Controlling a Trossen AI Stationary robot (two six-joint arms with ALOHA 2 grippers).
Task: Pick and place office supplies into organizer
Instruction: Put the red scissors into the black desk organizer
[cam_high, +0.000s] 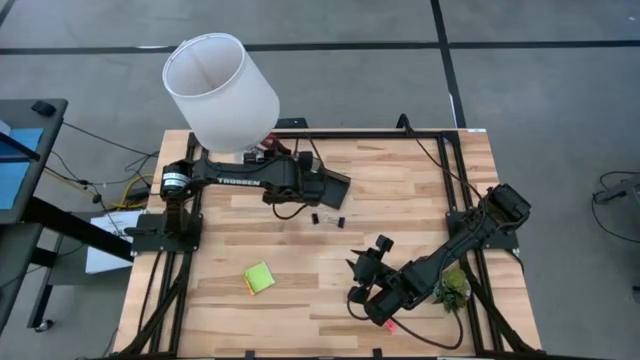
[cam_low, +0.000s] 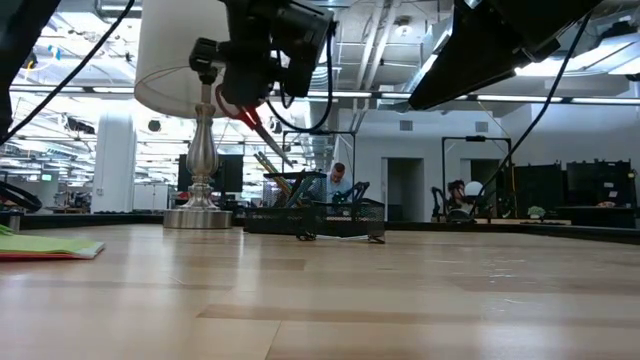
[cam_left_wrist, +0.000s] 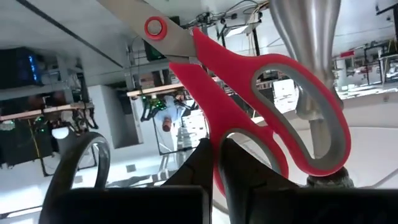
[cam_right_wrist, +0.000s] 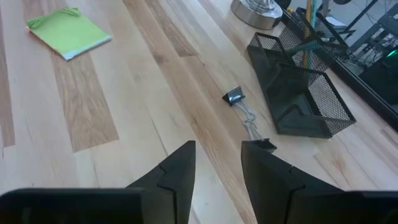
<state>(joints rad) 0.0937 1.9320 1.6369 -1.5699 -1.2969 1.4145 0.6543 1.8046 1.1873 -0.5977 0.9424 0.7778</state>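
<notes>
My left gripper is shut on the red-handled scissors and hangs in the air beside the lamp's stem; in the low view the scissors sit up above the black mesh organizer. My right gripper is open and holds nothing, hovering over the table's near right part. The lime-green sticky-note pad lies flat on the wood. Two black clips lie in front of the organizer, which has pens standing in it. A small pink piece lies under the right arm. My left gripper pinches the rim of a red handle loop between its two fingers. The scissors are lifted clear of the table and hang below the gripper, handle up, blades slanting down toward the organizer.
The white-shaded lamp stands at the table's far left, its metal stem close in front of the left gripper. A small green plant sits near the right arm. Bare wood lies between the pad and the clips.
</notes>
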